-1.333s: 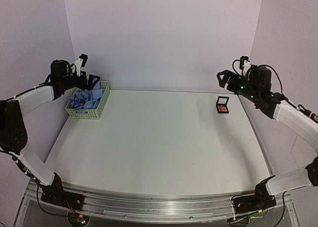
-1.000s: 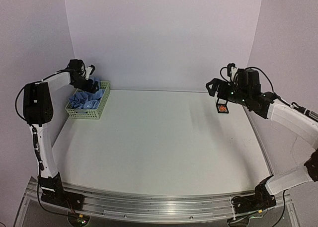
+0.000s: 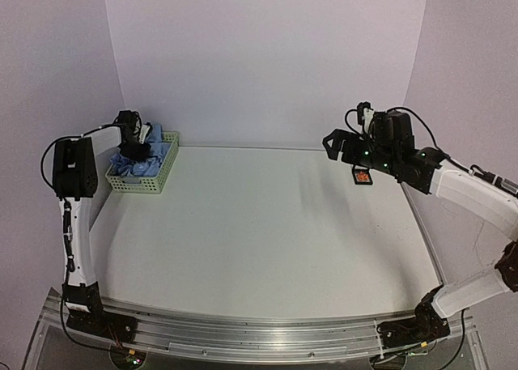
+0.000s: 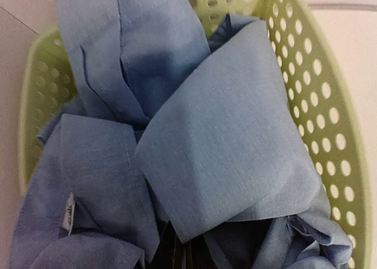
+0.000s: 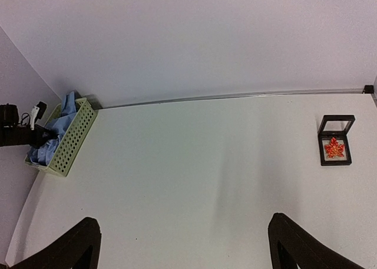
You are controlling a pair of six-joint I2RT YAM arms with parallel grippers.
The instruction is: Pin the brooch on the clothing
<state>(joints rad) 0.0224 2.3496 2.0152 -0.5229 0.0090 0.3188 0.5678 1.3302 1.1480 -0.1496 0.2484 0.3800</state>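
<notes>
The clothing [image 4: 224,133], a light blue shirt, lies crumpled in a pale green basket [image 4: 347,104] at the table's far left [image 3: 144,166]. My left gripper [image 3: 134,146] is down in the basket. Its dark fingers [image 4: 179,254] are buried in the folds and shut on the shirt cloth. The brooch [image 5: 334,147], a small orange leaf shape, rests in a black box frame [image 5: 337,118] at the far right of the table [image 3: 363,176]. My right gripper [image 3: 334,145] hangs open above the table, left of the box, its fingertips [image 5: 88,239] wide apart with nothing between them.
The perforated basket [image 3: 154,184] stands against the left wall, near the back corner. White walls close the table at the back and on both sides. The right wrist view shows the basket [image 5: 70,145] far left and the left arm beside it.
My left gripper has dropped into the basket and shut on the shirt. My right arm has swung left, off the box frame, still open.
</notes>
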